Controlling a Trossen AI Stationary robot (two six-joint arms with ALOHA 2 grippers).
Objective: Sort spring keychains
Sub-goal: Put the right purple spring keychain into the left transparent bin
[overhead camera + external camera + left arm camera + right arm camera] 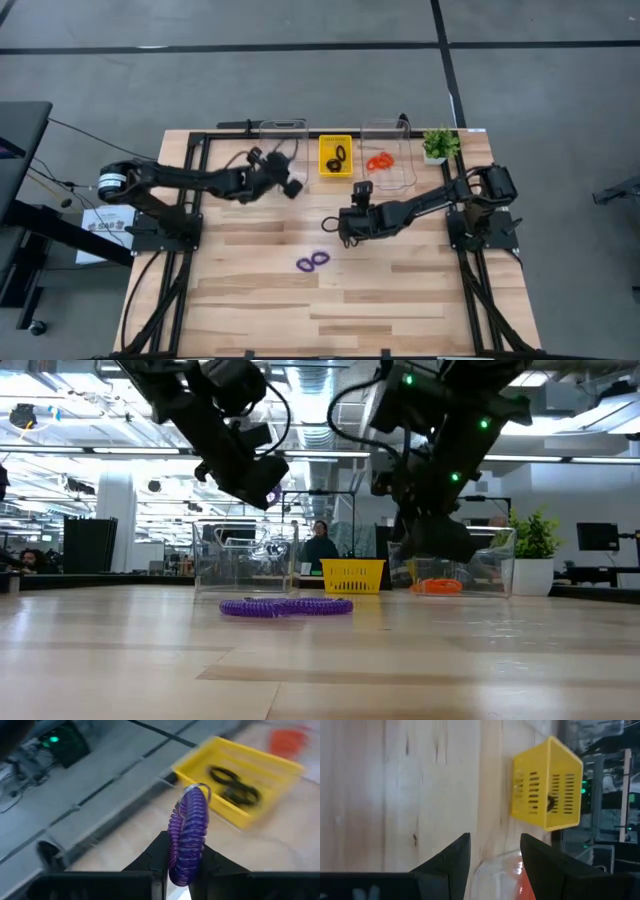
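Observation:
My left gripper [290, 185] hangs above the front part of the left clear bin [283, 135], left of the yellow tray [335, 155], shut on a purple spring keychain [189, 835]. Two more purple spring keychains [313, 262] lie flat on the wood at mid-table, also seen in the low view [285, 607]. Black spring keychains [235, 785] lie in the yellow tray. Orange spring keychains [380, 162] lie in the right clear bin [388, 150]. My right gripper [495, 850] hovers open over bare wood right of centre [333, 225], holding nothing. My left gripper pinches the near part of the purple keychain's coiled loop [182, 862] between its two fingers. The fingers slant down, coming from the table's left. The loop stands on edge beyond the fingertips, its metal ring [200, 787] at the far end, lifted clear of the table.
A small potted plant [438, 145] stands at the far right corner beside the right bin. A dark frame runs along the table's far edge and sides. Bare wood stretches across the near half of the table around the two purple loops.

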